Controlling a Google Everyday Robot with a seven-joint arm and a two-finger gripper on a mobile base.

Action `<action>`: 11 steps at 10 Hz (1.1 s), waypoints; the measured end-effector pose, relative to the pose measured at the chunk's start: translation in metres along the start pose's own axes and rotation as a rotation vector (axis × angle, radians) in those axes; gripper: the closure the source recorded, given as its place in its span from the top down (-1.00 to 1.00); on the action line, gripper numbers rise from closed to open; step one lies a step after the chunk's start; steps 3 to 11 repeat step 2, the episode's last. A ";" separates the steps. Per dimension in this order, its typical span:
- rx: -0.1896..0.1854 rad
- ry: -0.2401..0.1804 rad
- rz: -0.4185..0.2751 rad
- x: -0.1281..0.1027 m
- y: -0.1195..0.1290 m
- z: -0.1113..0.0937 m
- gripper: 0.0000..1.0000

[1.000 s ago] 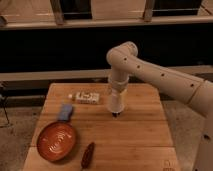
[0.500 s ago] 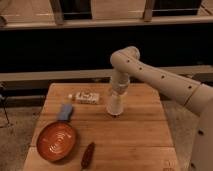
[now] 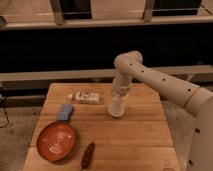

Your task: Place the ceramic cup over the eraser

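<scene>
The white ceramic cup [image 3: 116,109] stands mouth down on the wooden table [image 3: 142,135], a little right of its middle. My gripper [image 3: 118,100] comes straight down from the white arm onto the cup's top and is shut on it. The black eraser is hidden; no part of it shows around the cup's rim.
A flat white printed box [image 3: 86,97] lies left of the cup near the table's back. A light-blue flat piece [image 3: 65,112] and an orange round plate [image 3: 56,141] are at the front left. A dark reddish oblong object [image 3: 88,155] lies near the front edge.
The gripper has lowered the cup from just above the table down onto it. The dark bit seen under the cup a second ago no longer shows.
</scene>
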 end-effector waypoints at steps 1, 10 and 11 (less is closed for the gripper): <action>0.006 0.001 -0.015 -0.003 -0.003 -0.006 0.51; 0.009 0.002 -0.031 -0.006 -0.005 -0.015 0.33; 0.009 0.002 -0.031 -0.006 -0.005 -0.015 0.33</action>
